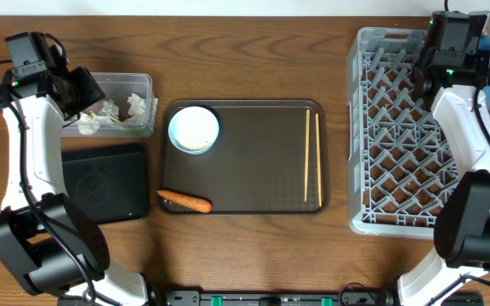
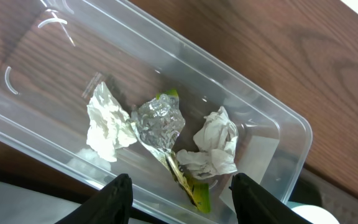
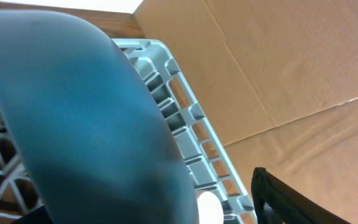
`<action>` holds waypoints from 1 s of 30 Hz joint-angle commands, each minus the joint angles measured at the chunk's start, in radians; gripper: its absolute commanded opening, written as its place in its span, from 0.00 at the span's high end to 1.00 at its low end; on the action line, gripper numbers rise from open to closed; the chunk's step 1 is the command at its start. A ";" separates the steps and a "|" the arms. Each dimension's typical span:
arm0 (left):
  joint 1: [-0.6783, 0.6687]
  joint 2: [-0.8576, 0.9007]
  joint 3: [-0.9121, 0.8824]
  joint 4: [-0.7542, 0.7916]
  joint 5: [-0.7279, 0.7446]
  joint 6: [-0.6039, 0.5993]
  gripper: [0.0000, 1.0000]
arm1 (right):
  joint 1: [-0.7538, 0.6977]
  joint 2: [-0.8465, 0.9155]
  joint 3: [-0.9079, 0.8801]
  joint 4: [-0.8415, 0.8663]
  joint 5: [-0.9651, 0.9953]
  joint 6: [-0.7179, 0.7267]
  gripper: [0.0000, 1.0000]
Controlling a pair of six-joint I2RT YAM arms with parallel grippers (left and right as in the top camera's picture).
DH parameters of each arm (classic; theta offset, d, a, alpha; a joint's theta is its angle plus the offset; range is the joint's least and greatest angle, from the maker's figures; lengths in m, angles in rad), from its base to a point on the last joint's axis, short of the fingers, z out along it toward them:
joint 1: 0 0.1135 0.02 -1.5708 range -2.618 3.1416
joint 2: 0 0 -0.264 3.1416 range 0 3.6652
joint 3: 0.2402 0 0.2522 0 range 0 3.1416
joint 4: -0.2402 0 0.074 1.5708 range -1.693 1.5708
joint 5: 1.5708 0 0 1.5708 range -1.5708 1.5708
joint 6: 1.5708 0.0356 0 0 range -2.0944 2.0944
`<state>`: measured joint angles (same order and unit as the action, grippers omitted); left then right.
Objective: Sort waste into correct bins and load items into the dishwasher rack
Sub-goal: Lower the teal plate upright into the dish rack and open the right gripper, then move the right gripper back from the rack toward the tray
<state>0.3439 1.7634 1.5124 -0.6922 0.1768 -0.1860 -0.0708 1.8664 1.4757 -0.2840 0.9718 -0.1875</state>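
Note:
My left gripper point(image 2: 178, 196) is open and empty, just above the clear tub point(image 1: 139, 82). The tub holds two crumpled white tissues point(image 2: 107, 124) point(image 2: 215, 146) and a snack wrapper, silver with a yellow-green edge point(image 2: 160, 121). My right gripper point(image 1: 458, 47) is over the far right corner of the grey rack point(image 1: 398, 144). A dark blue plate point(image 3: 73, 112) fills the left of the right wrist view and hides the left finger. The right finger point(image 3: 284, 199) stands well apart from the plate. The white bowl point(image 1: 194, 129), the chopsticks point(image 1: 311, 153) and the carrot point(image 1: 184, 201) lie on the brown serving tray point(image 1: 262, 161).
The flat black tray point(image 1: 105, 183) lies in front of the tub, left of the serving tray. A small white round thing point(image 3: 209, 205) shows past the plate's edge inside the rack. Cardboard lies beyond the rack's far wall.

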 commanded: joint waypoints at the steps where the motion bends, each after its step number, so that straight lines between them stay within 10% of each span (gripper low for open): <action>1: 0.000 0.002 -0.010 -0.007 -0.002 -0.002 0.46 | -0.020 -0.036 -0.002 0.002 0.021 0.063 0.31; 30: 0.000 0.002 -0.010 -0.007 -0.002 -0.002 0.46 | -0.121 -0.127 -0.002 -0.463 -0.229 0.086 0.40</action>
<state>0.3439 1.7638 1.5124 -0.6983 0.1764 -0.1860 -0.1894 1.7473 1.4754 -0.7013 0.7689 -0.1318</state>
